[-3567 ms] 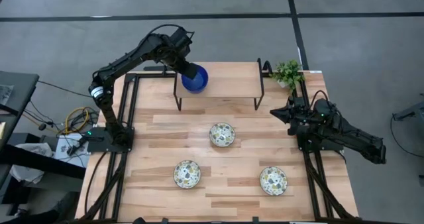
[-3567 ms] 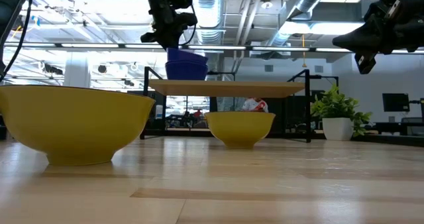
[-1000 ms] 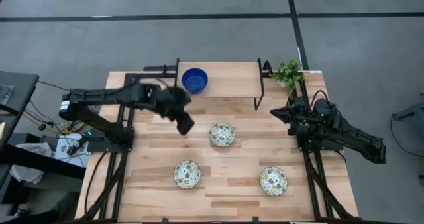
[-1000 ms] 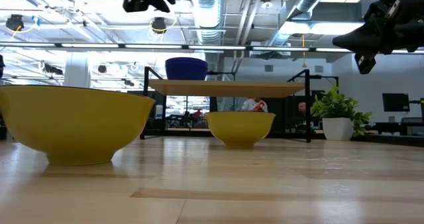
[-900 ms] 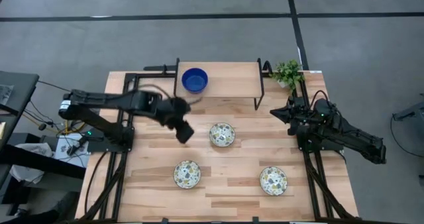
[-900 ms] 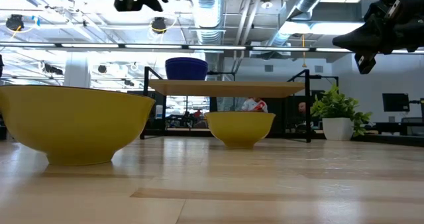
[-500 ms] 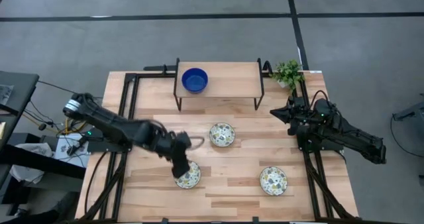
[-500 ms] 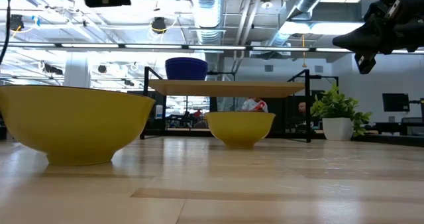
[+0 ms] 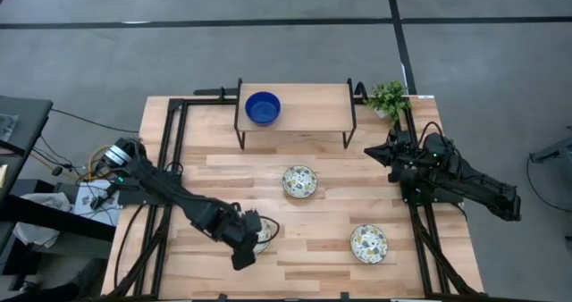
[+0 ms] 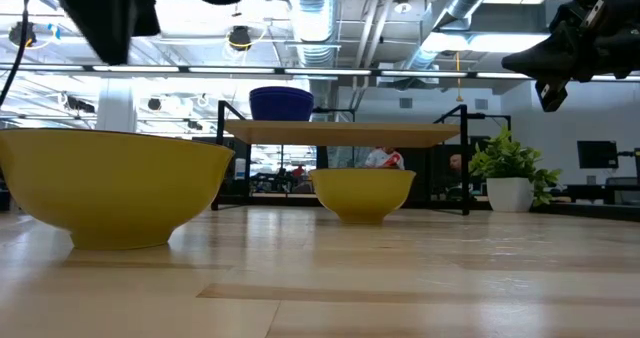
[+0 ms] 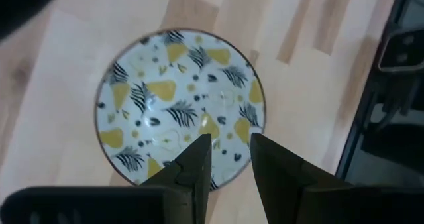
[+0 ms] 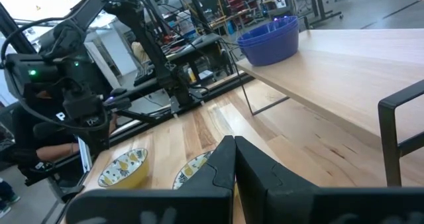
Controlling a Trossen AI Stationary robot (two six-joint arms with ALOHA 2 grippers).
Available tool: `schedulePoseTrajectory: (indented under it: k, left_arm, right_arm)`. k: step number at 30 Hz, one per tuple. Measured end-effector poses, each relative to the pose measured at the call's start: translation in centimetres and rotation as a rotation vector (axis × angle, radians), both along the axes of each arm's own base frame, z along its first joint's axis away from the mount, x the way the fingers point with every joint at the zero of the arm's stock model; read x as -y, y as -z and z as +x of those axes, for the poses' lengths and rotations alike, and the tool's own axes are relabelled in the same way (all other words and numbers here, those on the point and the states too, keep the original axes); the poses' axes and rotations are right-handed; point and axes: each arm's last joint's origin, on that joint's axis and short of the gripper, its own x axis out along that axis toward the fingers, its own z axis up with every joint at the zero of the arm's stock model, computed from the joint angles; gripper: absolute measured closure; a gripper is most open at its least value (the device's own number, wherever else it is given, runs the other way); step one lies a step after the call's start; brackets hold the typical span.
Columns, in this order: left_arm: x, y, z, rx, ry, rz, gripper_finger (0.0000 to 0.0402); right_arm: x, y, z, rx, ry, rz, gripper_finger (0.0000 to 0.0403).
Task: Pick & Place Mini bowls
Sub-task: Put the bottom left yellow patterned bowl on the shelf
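So the left gripper (image 11: 225, 159) hovers right over a glossy patterned bowl (image 11: 180, 107) near the table's (image 9: 313, 266) front edge, fingers slightly apart. Two more patterned bowls (image 9: 299, 181) (image 9: 368, 243) sit on the pale wood; stacked blue bowls (image 9: 262, 107) on the shelf (image 9: 313, 105). Right gripper (image 12: 234, 159) waits closed near the plant (image 9: 388, 96).

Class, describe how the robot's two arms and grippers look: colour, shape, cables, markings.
Both arms are matte black, built of jointed tubular links. The left arm trails a thin dark cable loop near its wrist. The left gripper and the right gripper each have two flat, tapering dark fingers. No markings are legible.
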Motion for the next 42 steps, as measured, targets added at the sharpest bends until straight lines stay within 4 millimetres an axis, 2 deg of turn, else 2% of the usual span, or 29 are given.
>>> schedulePoseTrajectory:
  k: [15, 26, 30, 42]
  left_arm:
    - [2.0, 0.1, -1.4, 0.029, 0.221, 0.081, 0.0298]
    - [3.3, 4.0, 0.0, -0.054, 0.459, 0.2, 0.0298]
    - [3.6, 4.6, 0.2, -0.071, 0.465, 0.202, 0.0298]
    - [3.5, 4.6, 0.3, -0.059, 0.477, 0.232, 0.0298]
  right_arm:
    - [0.0, 0.0, 0.0, 0.0, 0.0, 0.0, 0.0403]
    - [0.0, 0.0, 0.0, 0.0, 0.0, 0.0, 0.0403]
    - [0.0, 0.0, 0.0, 0.0, 0.0, 0.0, 0.0403]
    - [0.0, 0.0, 0.0, 0.0, 0.0, 0.0, 0.0403]
